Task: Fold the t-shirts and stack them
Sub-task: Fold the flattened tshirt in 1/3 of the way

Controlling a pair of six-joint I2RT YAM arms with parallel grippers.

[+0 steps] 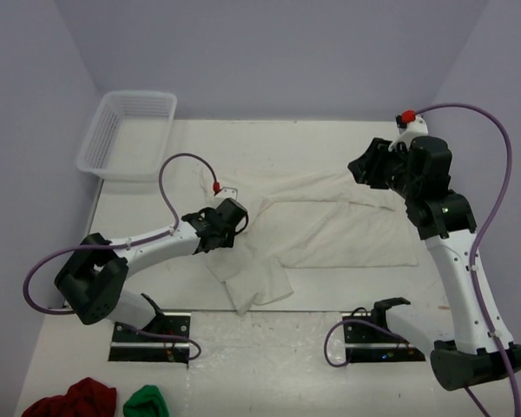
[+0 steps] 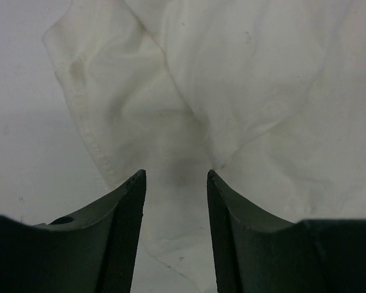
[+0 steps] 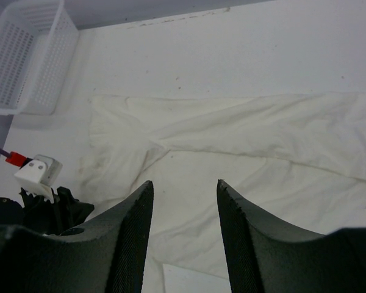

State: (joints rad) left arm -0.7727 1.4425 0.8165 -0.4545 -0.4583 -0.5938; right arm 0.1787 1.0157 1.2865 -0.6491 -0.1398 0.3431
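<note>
- The left gripper (image 2: 175, 177) is hovering low over the near-left part of the t-shirt (image 2: 262, 91). Its two dark fingers (image 2: 125, 207) are standing moderately apart with nothing between them, only cloth showing through the gap.
- A stitched hem is curving down the cloth just left of that gap, and bare table (image 1: 243, 148) is showing beyond it.
- The right gripper (image 3: 184, 183) is hanging higher, above the garment's far-right end, its jaws likewise parted and gripping nothing.
- The t-shirt is lying across the middle of the table, off-white and creased, running from under the right gripper toward the left one. A long fold is running along its far side, and a rumpled flap is trailing toward the near edge just beside the left gripper.
- A white mesh basket (image 1: 126, 130) is sitting at the far-left corner, apart from the cloth.
- A dark red bundle (image 1: 74, 400) and a green bundle (image 1: 148, 402) are lying side by side at the near-left corner, well apart from the shirt.
</note>
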